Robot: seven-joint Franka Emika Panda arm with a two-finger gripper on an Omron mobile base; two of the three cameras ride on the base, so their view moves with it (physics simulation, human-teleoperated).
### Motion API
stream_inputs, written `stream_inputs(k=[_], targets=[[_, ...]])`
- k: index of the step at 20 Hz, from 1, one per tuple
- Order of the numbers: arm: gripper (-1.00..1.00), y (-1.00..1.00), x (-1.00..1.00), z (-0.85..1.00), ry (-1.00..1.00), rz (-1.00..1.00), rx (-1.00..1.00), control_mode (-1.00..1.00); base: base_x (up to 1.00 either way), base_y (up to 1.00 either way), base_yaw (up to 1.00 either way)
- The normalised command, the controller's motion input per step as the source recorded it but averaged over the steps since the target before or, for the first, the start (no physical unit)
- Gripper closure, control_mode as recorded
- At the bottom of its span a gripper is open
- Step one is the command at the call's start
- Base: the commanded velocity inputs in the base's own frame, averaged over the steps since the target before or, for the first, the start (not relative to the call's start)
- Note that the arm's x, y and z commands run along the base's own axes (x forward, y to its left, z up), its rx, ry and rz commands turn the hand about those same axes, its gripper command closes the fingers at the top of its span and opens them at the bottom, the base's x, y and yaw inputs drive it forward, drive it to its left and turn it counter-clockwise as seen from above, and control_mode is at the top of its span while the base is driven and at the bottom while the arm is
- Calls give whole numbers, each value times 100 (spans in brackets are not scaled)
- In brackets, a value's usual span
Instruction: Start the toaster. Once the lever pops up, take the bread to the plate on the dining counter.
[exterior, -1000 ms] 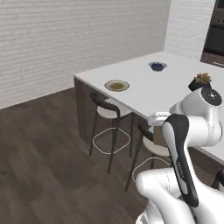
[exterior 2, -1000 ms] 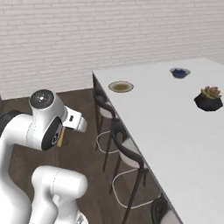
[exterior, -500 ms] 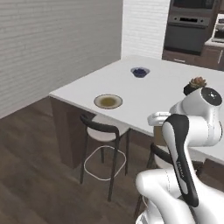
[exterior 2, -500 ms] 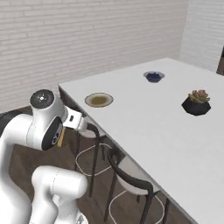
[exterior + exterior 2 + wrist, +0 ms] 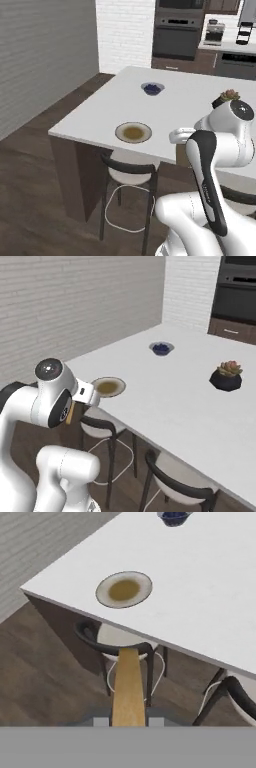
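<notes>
— Gripper (image 5: 128, 722) is clamped on the bread (image 5: 128, 687), see? The slice sticks out edge-on between the two fingertips, hanging over the floor and the black stool (image 5: 117, 644), short of the worktop (image 5: 210, 587).

— And the plate (image 5: 133, 132)?

— Near the corner of the white dining slab, empty, olive centre with a pale rim. The small blue bowl (image 5: 152, 89) sits well beyond it, and a potted succulent (image 5: 228, 375) off to the side.

— So what could spoil it?

— First, that slice is thin and held only at one end. If the arm swings quickly, I'd guess it could slip or tear out and land on the stool or the floor.

— And the edge of the worktop?

— That's my bigger worry. The bread looks lower than the slab's edge from the hand camera, though I can't be sure of the height. Reaching straight forward could knock it against the rim.

— Anything at the plate itself?

— It lies close to the edge. Letting go early, or with the slice upright, might leave it half on the rim or tipped onto the bare top.
</notes>
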Motion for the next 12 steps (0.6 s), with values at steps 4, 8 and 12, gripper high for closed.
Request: stream_inputs(k=[4,8,12], targets=[[100,0,0,0,0,0,0,100,38,89,-43],[100,0,0,0,0,0,0,100,39,78,-45],[100,0,0,0,0,0,0,100,46,50,-48]])
